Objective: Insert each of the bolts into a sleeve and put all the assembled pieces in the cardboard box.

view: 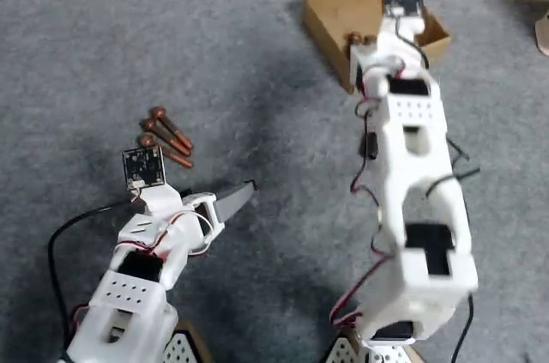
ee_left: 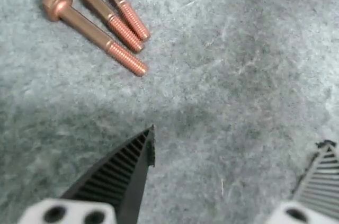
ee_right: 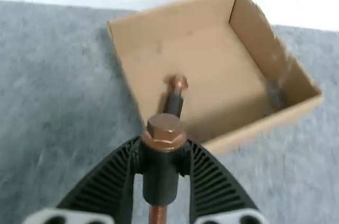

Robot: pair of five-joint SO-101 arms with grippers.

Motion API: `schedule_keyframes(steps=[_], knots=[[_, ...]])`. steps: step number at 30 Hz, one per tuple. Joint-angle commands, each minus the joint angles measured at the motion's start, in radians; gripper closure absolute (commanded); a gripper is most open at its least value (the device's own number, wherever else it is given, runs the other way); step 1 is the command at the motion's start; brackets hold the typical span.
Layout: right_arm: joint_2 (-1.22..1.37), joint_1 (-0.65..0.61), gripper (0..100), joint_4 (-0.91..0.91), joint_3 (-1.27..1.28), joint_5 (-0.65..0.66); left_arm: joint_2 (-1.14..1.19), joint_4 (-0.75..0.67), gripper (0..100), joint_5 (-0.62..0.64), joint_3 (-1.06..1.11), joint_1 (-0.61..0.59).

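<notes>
Three loose copper-coloured hex-head bolts (view: 167, 136) lie side by side on the grey felt table cover (view: 274, 80), on your left arm's side, with their threaded ends pointing the same way. Your left gripper (ee_left: 238, 136) is near those threaded ends but apart from them. Its jaws are spread wide, with nothing between them.

Your right gripper (ee_right: 161, 150) is closed around a black cylindrical sleeve (ee_right: 159, 179). One more copper bolt runs through the sleeve, its hex head (ee_right: 165, 131) on top. This held piece is just at the near wall of the open brown cardboard box (ee_right: 265, 49). One assembled piece (ee_right: 176, 94), a dark sleeve with a copper head, already lies on the box floor close to that wall.

That makes five bolts: three loose, one held and one boxed.

Bare felt runs between the loose bolts and the box. The white right arm (view: 416, 166) stretches from the near edge of the table to the box. The box is at the far edge of the felt.
</notes>
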Motion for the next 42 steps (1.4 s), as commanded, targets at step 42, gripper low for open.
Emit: schedule_keyframes(steps=[42], knots=[[0.855,0.010,82.8,0.598,-1.434,-0.098,-0.015,-0.017,58,0.002,-0.008,0.016]])
